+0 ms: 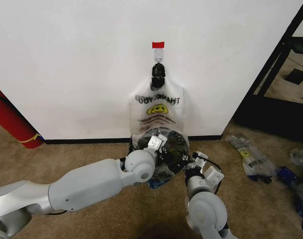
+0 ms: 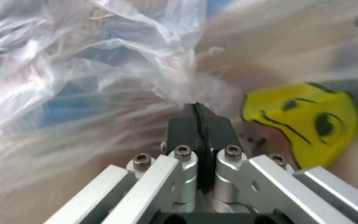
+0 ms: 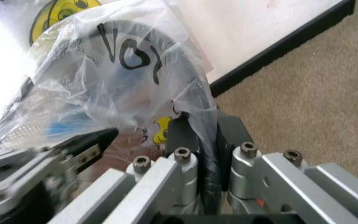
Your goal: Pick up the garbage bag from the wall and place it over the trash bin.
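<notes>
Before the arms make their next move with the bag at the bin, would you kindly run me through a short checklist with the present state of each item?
1. Left gripper shut on the garbage bag: ok, its fingers meet on a gathered fold of film.
2. Right gripper shut on the bag: ok, film runs between its fingers.
3. Bag lies across the mouth of the trash bin: ok, film covers the top in the head view.
4. Bag pulled down over the rim all round: cannot tell, the far side is hidden.
5. Other bag clear of the work: ok, it hangs from the hook on the wall.
</notes>
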`<state>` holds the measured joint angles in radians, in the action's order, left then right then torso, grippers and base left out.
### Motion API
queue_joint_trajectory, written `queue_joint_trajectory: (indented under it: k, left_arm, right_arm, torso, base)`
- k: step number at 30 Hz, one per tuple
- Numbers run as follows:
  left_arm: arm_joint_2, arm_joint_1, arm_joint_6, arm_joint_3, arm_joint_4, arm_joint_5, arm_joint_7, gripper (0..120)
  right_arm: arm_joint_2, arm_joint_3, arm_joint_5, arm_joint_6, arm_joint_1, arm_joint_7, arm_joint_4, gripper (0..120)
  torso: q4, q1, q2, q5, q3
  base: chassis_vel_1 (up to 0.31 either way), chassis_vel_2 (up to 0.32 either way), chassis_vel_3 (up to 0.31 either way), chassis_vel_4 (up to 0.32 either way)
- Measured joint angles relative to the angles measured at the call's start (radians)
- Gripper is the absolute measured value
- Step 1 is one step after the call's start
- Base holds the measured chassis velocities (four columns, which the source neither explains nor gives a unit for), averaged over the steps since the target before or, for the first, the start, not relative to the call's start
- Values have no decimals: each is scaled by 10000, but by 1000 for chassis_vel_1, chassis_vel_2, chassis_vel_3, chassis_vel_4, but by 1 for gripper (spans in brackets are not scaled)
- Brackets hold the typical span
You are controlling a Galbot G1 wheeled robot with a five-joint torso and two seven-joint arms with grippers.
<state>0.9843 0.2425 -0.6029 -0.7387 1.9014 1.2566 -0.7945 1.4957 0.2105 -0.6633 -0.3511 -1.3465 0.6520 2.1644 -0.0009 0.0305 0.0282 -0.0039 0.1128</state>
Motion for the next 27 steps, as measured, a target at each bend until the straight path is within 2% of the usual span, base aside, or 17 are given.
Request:
queue_joint_trajectory:
  k: [5,12,27]
  left_arm:
    - [94,19,-190,-165,0,104,-77,0]
    - [788,77,-183,-436,-1094,-55,-218,0]
    - [1186,-1,-140,-800,-1894,-534,-217,0]
  right_arm:
    - [17,-40,35,29,-3,-67,29,1]
    - [67,-271,492,152,-263,-303,280,1]
    - [152,-496,708,214,-387,-467,445,1]
  torso:
    - [1,0,0,0,0]
    - [-1,-1,-2,0,1]
    - [0,-1,-2,0,0]
  base:
    - [0,0,0,0]
    - [0,0,0,0]
    - [0,0,0,0]
